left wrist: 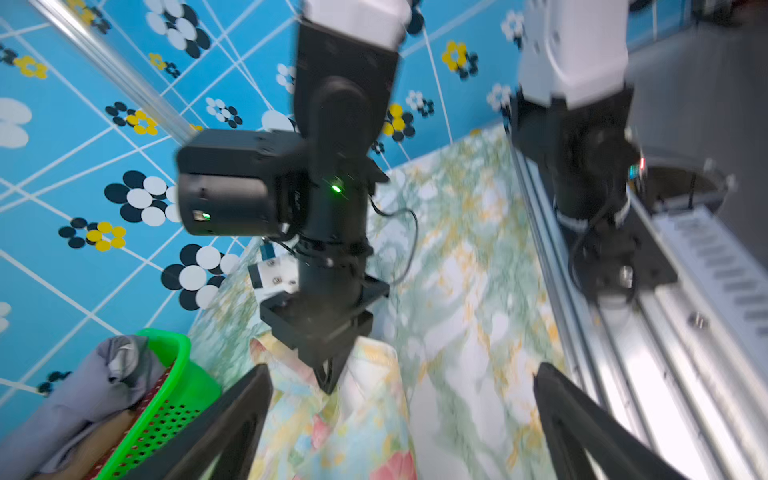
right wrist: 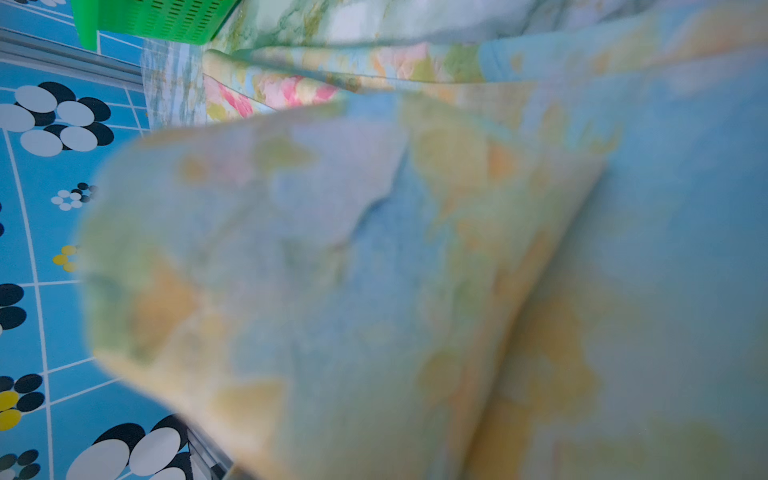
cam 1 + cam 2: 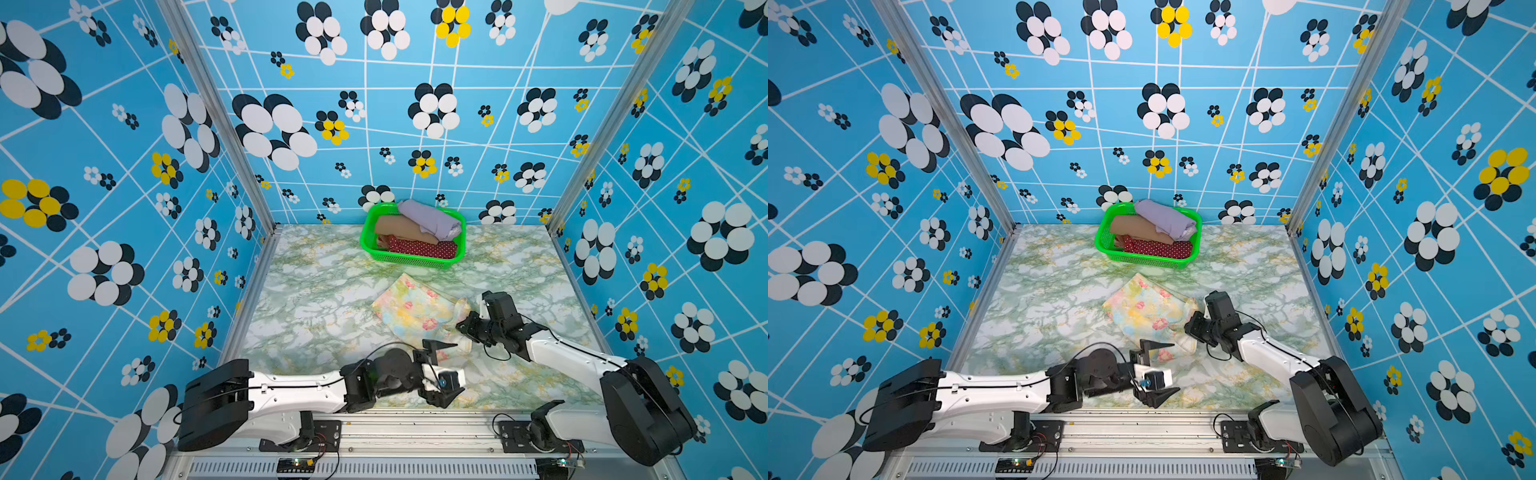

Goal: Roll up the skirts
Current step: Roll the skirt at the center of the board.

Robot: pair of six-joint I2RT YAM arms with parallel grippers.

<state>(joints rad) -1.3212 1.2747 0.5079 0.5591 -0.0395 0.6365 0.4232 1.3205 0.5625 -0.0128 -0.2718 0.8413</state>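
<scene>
A: Right gripper (image 3: 460,325) first: open or closed?
B: Closed. Tips together, pinched on the right-hand edge of the skirts (image 3: 411,307). Same from the left wrist: tips of the right gripper (image 1: 330,376) sunk into the cloth.
A: Cloth lifted there?
B: Raised in a small flap just beside the fingers, in both top views. From the right wrist, little besides blurred folds of the skirts (image 2: 374,249), very close to the lens.
A: And the left gripper (image 3: 459,368)?
B: Spread wide, holding nothing. One finger (image 3: 436,345) over the near corner of the skirts, the other over bare table (image 3: 316,299), close to the front rail (image 3: 415,419). Not touching the cloth: well above it.
A: Whereabouts, the skirts as a whole?
B: Around the middle of the table, mostly flat, partly folded, flowers showing. Between the two grippers and the green basket (image 3: 415,262), apart from the basket.
A: And further out?
B: Green basket at the far side of the table, by the back wall (image 3: 374,137). Inside, rolled clothes: a grey-lilac roll (image 3: 428,218) on top, a tan roll (image 3: 399,228) beneath, a red dotted roll (image 3: 424,249) along the front.
</scene>
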